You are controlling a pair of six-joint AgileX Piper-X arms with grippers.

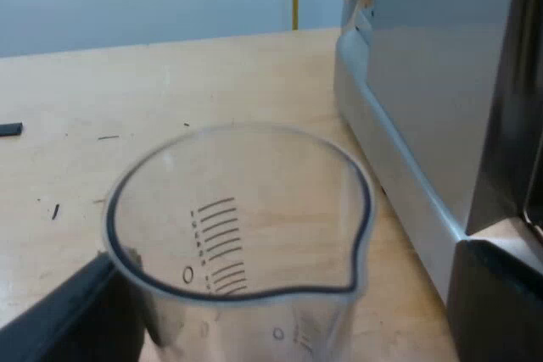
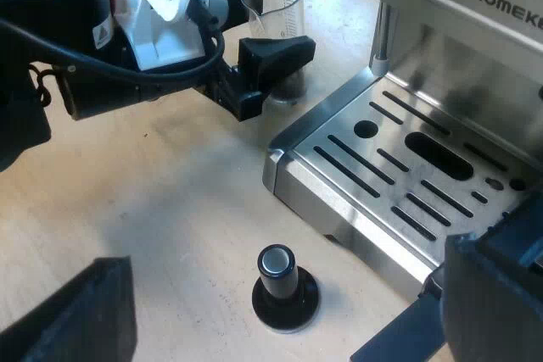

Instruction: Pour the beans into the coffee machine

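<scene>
— Measuring glass right up at your left wrist's lens, yes?

— Yes. Its rim and pour lip come closest, with printed scale lines on the clear wall. It is upright, foot down at the wooden table, just beside the espresso machine, whose plain steel side rises next to it.

— And your left gripper?

— My fingers are spread with the glass between them. One finger touches the glass wall; the other is apart from it, nearer the machine.

— What does the right wrist add?

— The same glass from farther off, my left gripper around its middle. Something dark sits at the bottom of the glass; I cannot tell whether it is beans. From there I also get the machine's front: the slotted drip tray and part of its lettering.

— Your right gripper?

— Spread wide, pinching nothing, it hangs above a tamper that stands on the table at the machine's front, near the drip tray but apart from it, and well apart from the glass.
</scene>
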